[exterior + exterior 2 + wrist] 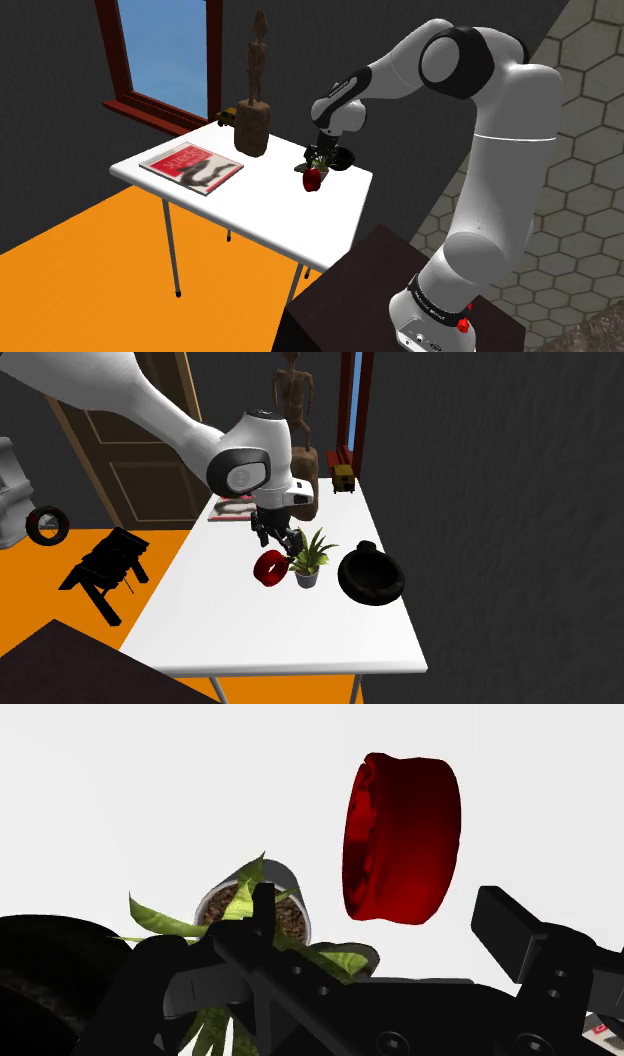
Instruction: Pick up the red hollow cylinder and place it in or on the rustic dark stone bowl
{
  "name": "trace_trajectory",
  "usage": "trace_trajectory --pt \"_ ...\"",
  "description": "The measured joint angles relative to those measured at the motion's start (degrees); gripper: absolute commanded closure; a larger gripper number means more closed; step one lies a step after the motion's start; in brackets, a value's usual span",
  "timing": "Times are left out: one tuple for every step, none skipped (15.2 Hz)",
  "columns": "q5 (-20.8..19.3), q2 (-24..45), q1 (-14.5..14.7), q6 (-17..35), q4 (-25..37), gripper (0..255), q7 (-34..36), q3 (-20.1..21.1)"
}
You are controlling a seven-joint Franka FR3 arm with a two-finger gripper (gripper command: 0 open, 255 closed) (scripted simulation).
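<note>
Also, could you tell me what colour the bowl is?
The bowl is black, clearest in the second exterior view.

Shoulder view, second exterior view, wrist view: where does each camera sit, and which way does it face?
Shoulder view: beside the stand, looking down across the white table to the window; arm and tool show.
Second exterior view: above the table's stand-side end, facing along it to the statue and door; arm and tool show.
Wrist view: on the wrist, looking past the open tool at the red cylinder and potted plant.
Shared: all three show cylinder and plant; both exterior views show the statue.
</note>
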Motion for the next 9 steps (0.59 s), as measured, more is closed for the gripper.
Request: trace_trajectory --pt "0.27 0.54 -0.17 0.51 -0.01 0 -0.3 0.13" --pt "0.51 1.02 -0.28 1.01 -0.04 0 -0.5 0.25" --pt "0.79 1.59 -0.32 1.69 -0.16 0 -0.62 0.44" --pt "1.03 2.21 -0.38 2.17 -0.04 0 -0.74 0.61" --pt "1.14 2.47 -0.46 2.37 0.01 0 -0.87 0.67" --pt "1.21 2.63 -0.5 2.51 0.04 0 -0.92 0.71" --pt "1.24 2.69 -0.51 2.55 0.07 0 -0.94 0.73" --pt "1.25 2.73 -0.52 2.57 0.09 0 -0.94 0.73" --pt "1.26 2.74 -0.52 2.58 0.1 0 -0.95 0.74"
